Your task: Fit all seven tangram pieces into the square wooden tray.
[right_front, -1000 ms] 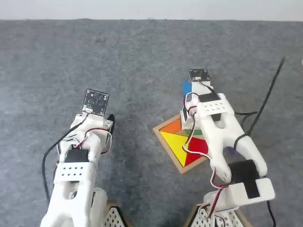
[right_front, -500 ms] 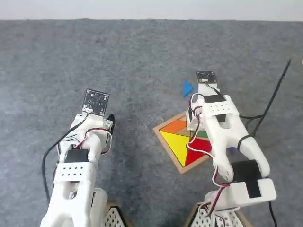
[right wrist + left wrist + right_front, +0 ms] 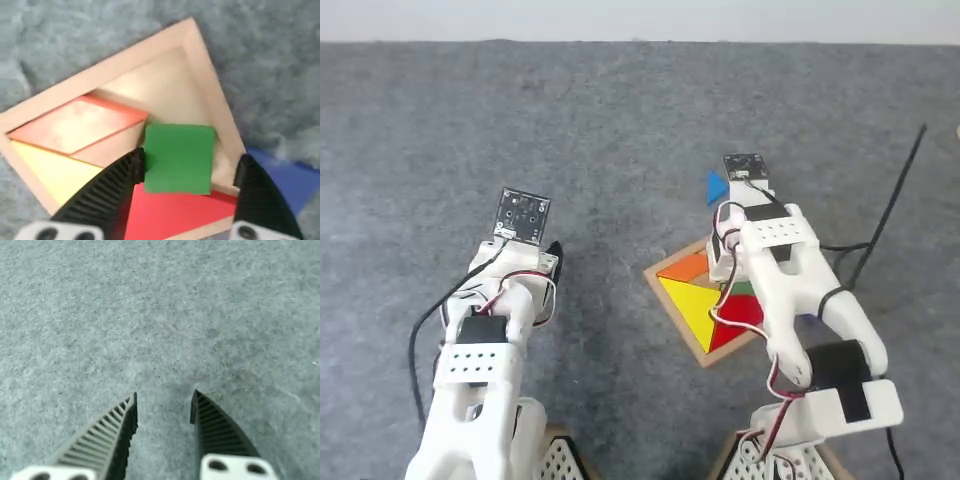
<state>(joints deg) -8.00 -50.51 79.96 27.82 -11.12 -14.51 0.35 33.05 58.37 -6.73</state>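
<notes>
Grey felt (image 3: 620, 110) covers the whole table. The right claw (image 3: 191, 159) hangs over the square wooden tray (image 3: 209, 80) with its jaws wide apart and holding nothing. Between them lies the green square (image 3: 175, 145), flat inside the tray. One jaw is against its edge or nearly so, and the other stands clear of it.

On one side of the claw lie the orange piece (image 3: 80, 125) and the yellow triangle (image 3: 55, 170). The red triangle (image 3: 170, 210) lies under the claw's base. Bare wood (image 3: 160, 85) shows in the tray ahead of the fingertips.

With four pieces in the tray, the step in hand looks like seating the green square. Whether it sits fully down against the red triangle is hard to tell. The next move probably calls for a straight lift so that neither jaw drags the square, and then a reach for a loose piece.

The right wrist view shows the square, the gap beside it and a blue piece (image 3: 280, 175) on the felt just outside the tray wall, by the clear jaw. In the high view the arm covers that part of the tray. That view adds a blue triangle (image 3: 716, 187) on the felt beyond the claw, near the tray; whether it is the same blue piece cannot be told. The left claw (image 3: 164, 395) is well apart from the tray, over bare felt, partly open and empty.
</notes>
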